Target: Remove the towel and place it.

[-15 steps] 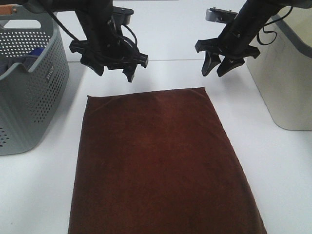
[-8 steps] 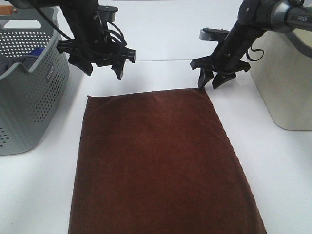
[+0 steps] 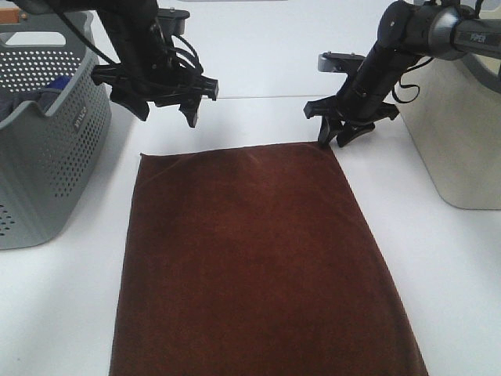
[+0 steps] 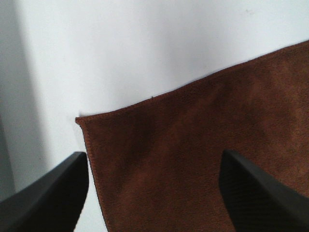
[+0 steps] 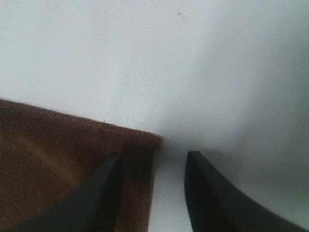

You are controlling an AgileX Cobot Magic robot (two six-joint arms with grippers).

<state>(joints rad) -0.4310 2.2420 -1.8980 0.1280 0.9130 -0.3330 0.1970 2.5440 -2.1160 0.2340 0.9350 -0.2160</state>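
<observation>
The maroon towel lies flat and spread on the white table. My left gripper is open and empty, hovering above the towel's far left corner. In the left wrist view the corner shows just beyond the left finger's tip. My right gripper is open and low at the towel's far right corner. In the right wrist view one finger is over the towel's corner, and the other is over bare table beside it.
A grey perforated basket stands at the left with a blue cloth inside. A pale bin stands at the right, close to the right arm. The table's far edge runs behind both grippers.
My right gripper has come down and slightly left to the towel's far right corner. My left gripper moved a little left and back earlier, then held still. The towel has not moved.
</observation>
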